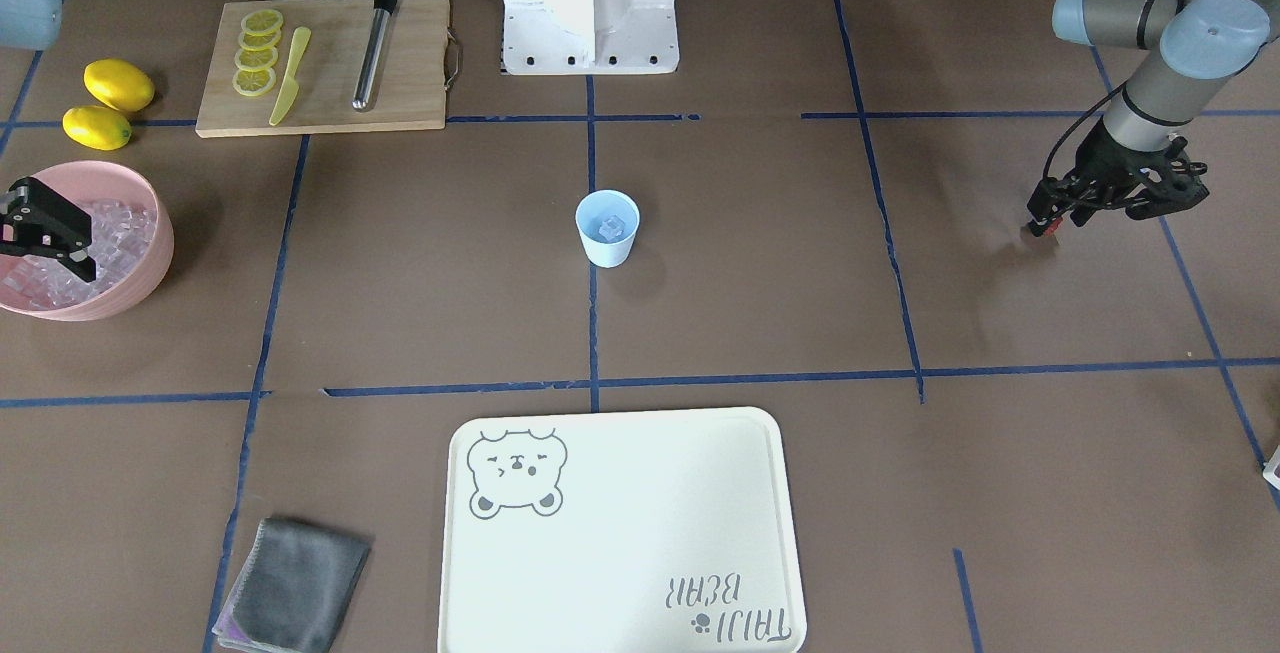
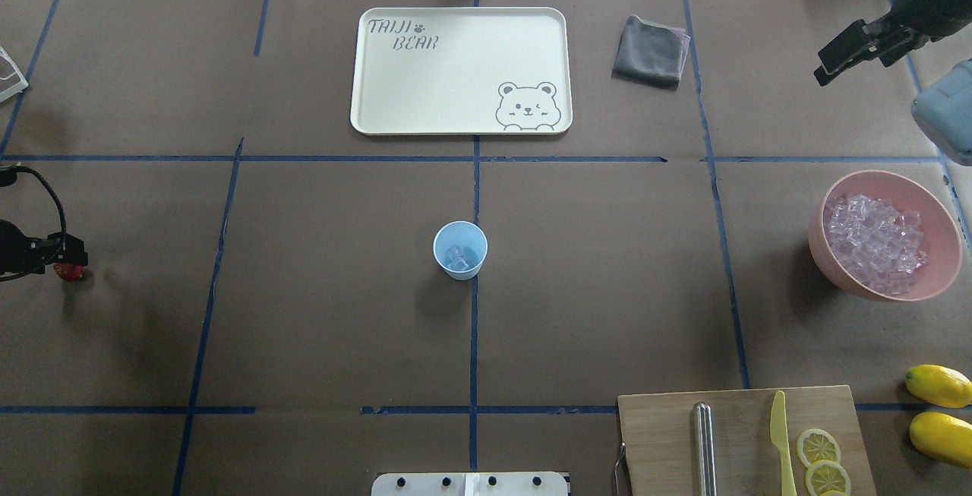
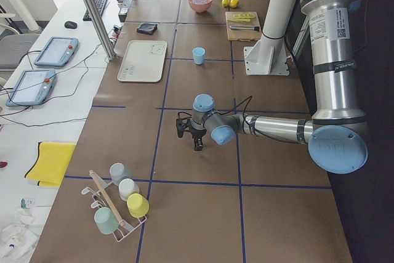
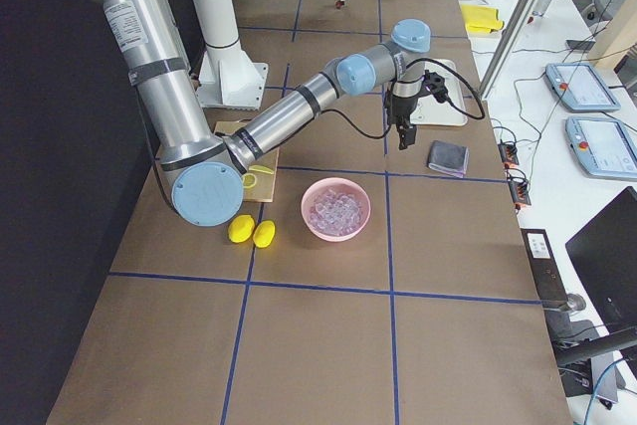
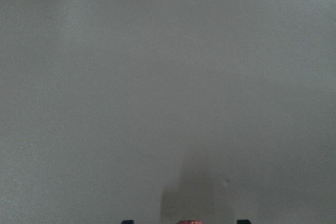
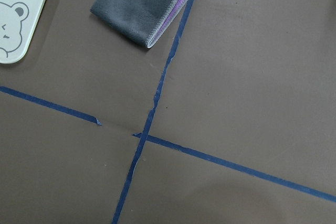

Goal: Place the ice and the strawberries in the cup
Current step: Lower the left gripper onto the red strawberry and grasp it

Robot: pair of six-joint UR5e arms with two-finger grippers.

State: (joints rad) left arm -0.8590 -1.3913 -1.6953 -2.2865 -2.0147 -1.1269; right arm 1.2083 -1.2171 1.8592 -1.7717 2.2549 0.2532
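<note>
In the front-facing view the left tool [image 1: 1050, 219] is hanging over the far end of the bench [image 1: 800, 283], the small dark-red strawberry [image 1: 1047, 228] at its tips, though whether it is closing on it is impossible to tell. The pale-blue cup [image 1: 607, 228] is standing upright at mid-bench, roughly midway between the two tools, with ice [image 1: 612, 226] already lying inside. In the overhead view the right tool [image 2: 826, 71] is hovering beyond the pink bowl [image 2: 817, 232], its fingers spread wide, and the left wrist view is showing only a red sliver above bare bench.
</note>
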